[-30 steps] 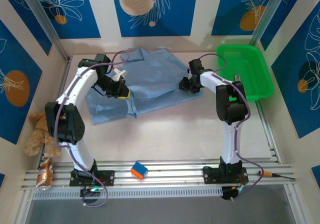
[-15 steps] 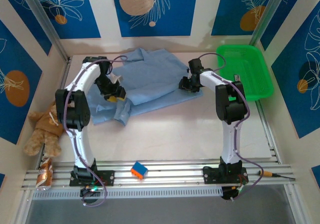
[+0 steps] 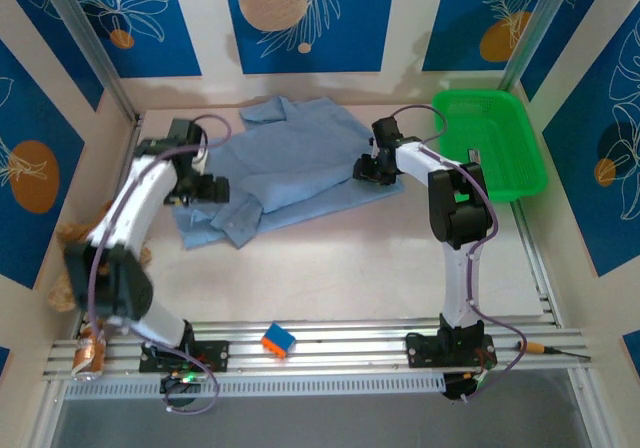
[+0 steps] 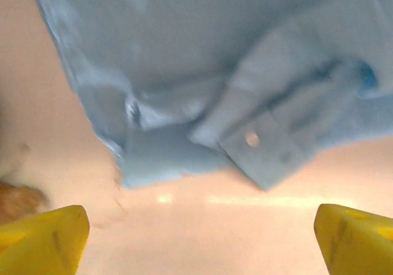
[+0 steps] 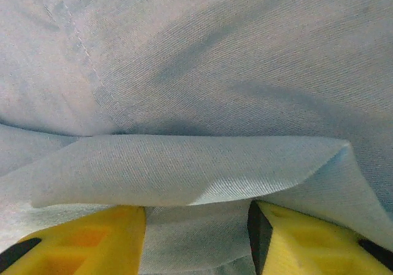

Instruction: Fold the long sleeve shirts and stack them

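Blue shirt [image 3: 290, 173]: thin, soft, creased cloth, spread at the table's far centre; no neat fold yet.
Cuff [image 4: 261, 143]: stiffer, buttoned; just dropped, now lies on the shirt's near-left corner.
Left gripper [image 3: 207, 189]: I see jaws now wide and empty, swung off to the left. Sleeve fold done, I judge.
Right gripper [image 3: 368, 168]: unmoved at the right hem, cloth between the fingers; I can't tell if it's clamped.
Table [image 3: 350, 258]: smooth, pale, hard.
Basket [image 3: 490, 143]: rigid green plastic, far right.
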